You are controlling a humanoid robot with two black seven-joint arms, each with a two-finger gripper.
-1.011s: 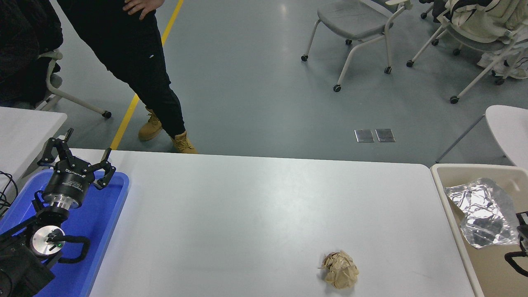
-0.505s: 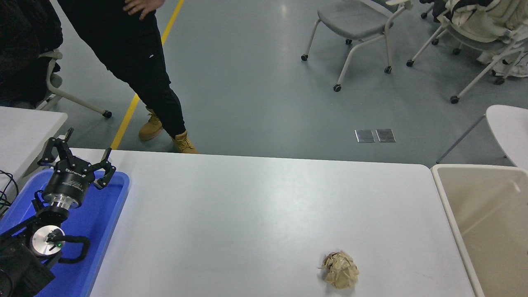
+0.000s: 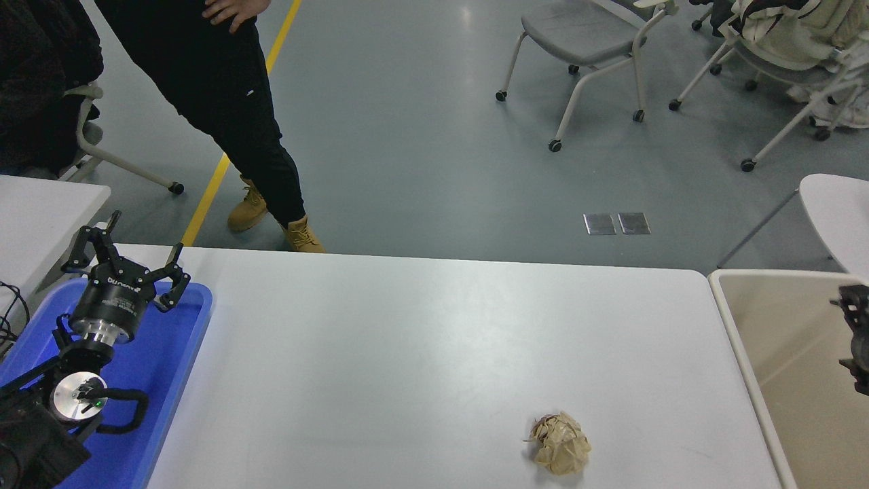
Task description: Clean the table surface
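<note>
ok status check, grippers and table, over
Left gripper open, parked over blue tray. Right gripper at beige bin. Table surface: one crumpled paper ball left.

My left gripper (image 3: 129,261) is black, with jointed fingers (image 3: 178,280) and pale lettering on its round body. Behind it I see a silver wrist ring, a metal disc with a green light, and looping black cable.
</note>
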